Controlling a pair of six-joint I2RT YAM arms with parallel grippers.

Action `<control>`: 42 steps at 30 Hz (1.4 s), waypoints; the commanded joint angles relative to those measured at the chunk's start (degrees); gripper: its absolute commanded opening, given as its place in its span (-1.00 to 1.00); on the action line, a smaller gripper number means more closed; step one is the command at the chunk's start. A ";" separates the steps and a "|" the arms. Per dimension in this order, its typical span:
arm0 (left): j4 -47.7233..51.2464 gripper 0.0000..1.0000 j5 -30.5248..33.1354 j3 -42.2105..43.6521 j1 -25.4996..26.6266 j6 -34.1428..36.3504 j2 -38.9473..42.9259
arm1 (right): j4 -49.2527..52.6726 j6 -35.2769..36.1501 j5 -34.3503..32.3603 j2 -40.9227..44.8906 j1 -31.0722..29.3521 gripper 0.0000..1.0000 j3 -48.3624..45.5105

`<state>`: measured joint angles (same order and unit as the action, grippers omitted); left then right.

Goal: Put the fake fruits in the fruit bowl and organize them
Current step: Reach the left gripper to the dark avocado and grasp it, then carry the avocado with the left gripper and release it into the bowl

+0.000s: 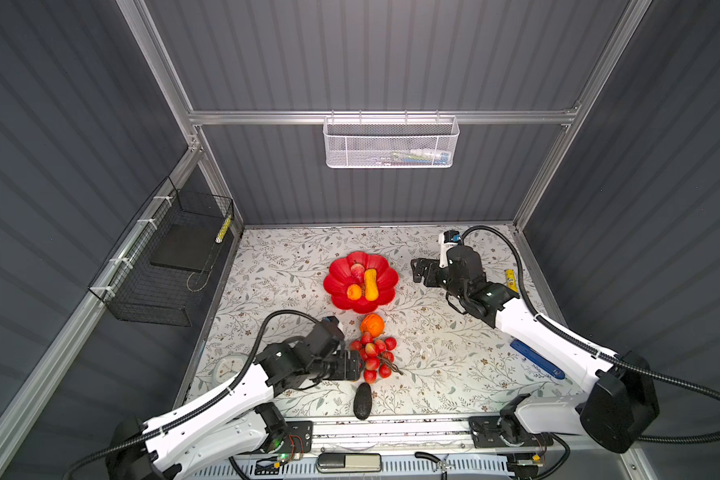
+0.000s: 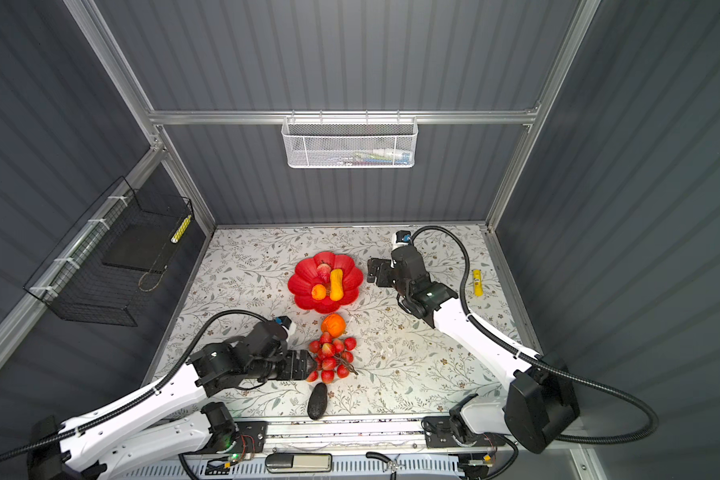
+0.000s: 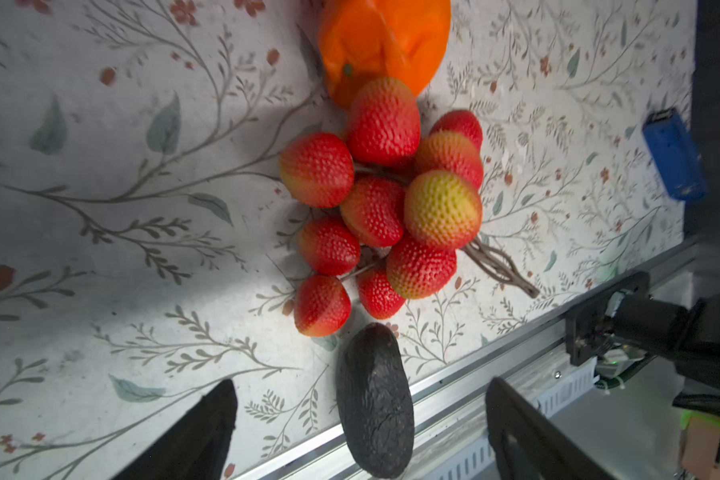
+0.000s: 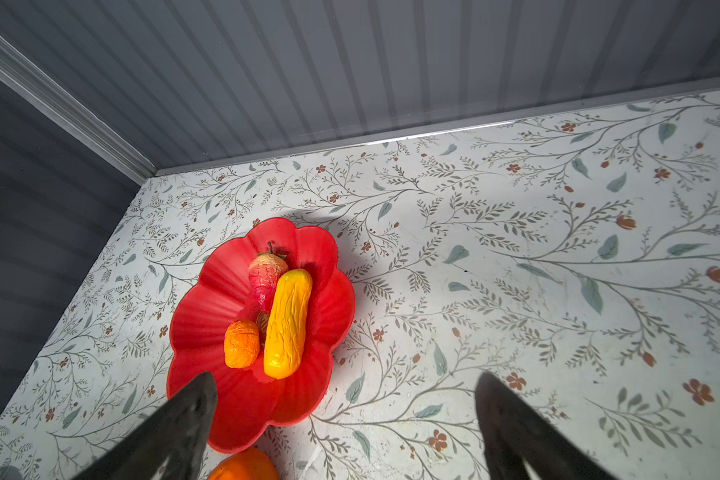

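Nearer the front than the fruit bowl (image 1: 336, 274), the left gripper (image 1: 356, 365), jaws spread wide and empty, sits beside the red lychee bunch (image 1: 376, 356). The big orange (image 1: 371, 324) lies between bunch and bowl, and the dark avocado (image 1: 362, 401) lies farthest from the bowl. Small orange (image 1: 354, 291), yellow oblong fruit (image 1: 371, 284) and red-yellow pointed fruit (image 1: 357, 270) lie in the bowl. Just right of it is the right gripper (image 1: 417, 271), spread wide, holding nothing.

No text, label, number or sign can be read anywhere.

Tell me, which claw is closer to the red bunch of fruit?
Left. The left gripper sits open right beside the red bunch; the right gripper hangs far off, beside the red bowl.
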<state>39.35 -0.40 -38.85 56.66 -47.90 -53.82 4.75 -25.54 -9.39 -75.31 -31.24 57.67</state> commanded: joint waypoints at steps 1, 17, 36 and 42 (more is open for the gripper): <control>1.03 0.88 4.62 -1.64 4.48 -4.52 -1.15 | 0.17 -0.65 -1.07 2.12 0.51 0.92 -1.04; -1.84 0.55 5.37 -0.27 17.29 -7.21 -15.62 | 0.50 -1.44 -0.69 4.32 1.36 0.95 -4.30; 4.25 -0.26 9.64 -2.40 17.33 -5.54 -10.27 | -0.41 -2.15 -0.19 5.13 1.82 0.98 -5.99; 17.05 -0.23 21.24 -14.81 11.96 1.23 2.55 | -0.30 -1.60 0.23 4.70 2.48 0.98 -5.25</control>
<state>48.77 13.15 -47.79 72.07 -52.01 -53.69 4.54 -27.00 -9.23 -71.46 -29.23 52.16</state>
